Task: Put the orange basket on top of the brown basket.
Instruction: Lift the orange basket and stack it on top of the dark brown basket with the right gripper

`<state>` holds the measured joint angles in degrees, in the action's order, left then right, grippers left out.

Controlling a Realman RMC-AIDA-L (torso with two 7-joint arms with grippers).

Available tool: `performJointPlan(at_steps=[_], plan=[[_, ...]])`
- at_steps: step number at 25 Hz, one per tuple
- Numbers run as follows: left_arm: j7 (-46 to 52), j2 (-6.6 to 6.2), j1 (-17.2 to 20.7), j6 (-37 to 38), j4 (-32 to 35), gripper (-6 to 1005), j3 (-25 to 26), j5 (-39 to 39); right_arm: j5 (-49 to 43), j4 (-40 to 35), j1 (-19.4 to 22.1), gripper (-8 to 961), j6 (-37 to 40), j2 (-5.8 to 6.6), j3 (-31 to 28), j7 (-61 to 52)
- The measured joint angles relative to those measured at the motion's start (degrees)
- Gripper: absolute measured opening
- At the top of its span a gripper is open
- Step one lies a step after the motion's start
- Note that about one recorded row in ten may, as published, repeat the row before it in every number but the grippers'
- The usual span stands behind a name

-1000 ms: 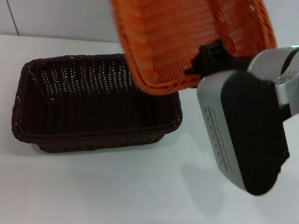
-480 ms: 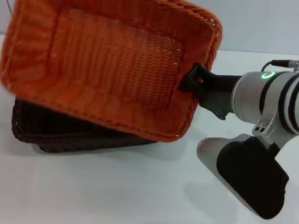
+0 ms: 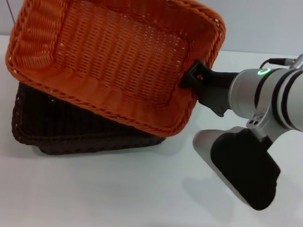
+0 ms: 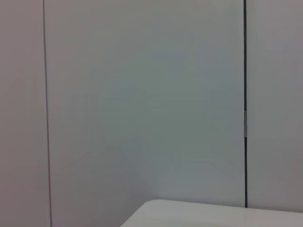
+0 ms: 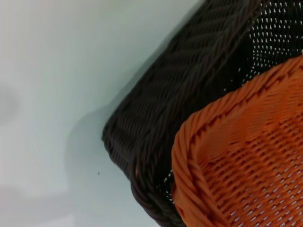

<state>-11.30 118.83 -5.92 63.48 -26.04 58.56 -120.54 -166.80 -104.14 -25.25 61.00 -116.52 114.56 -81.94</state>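
The orange basket hangs tilted over the brown basket, hiding most of it. Its lower rim lies close to the brown basket's rim; I cannot tell if they touch. My right gripper is shut on the orange basket's right rim, reaching in from the right. In the right wrist view the orange basket's corner sits just above the brown basket's corner. My left gripper is out of view; the left wrist view shows only a wall and the table's edge.
The baskets stand on a white table. A pale wall runs behind it. My right arm's forearm hangs over the table's right side.
The orange basket has swung left from the upper right and come down over the brown basket. In the last half second it rose a little and levelled slightly. My right arm followed it left.
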Motion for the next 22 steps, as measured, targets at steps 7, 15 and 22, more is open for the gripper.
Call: performJointPlan(at_steps=[7, 15, 22], plan=[[-0.01, 0.00, 0.08, -0.06, -0.08, 766, -0.75, -0.04, -0.41, 0.91, 0.78, 255, -1.39, 1.17, 2.19, -3.59], [-0.03, -0.08, -0.15, -0.07, -0.41, 766, -1.15, -0.05, -0.42, -5.52, 5.12, 376, -0.30, 1.21, 4.56, -4.73], [-0.03, -0.29, -0.23, -0.06, -0.42, 766, -1.37, -0.42, -0.49, -12.82, 13.32, 650, 2.91, -0.77, 11.08, -4.54]])
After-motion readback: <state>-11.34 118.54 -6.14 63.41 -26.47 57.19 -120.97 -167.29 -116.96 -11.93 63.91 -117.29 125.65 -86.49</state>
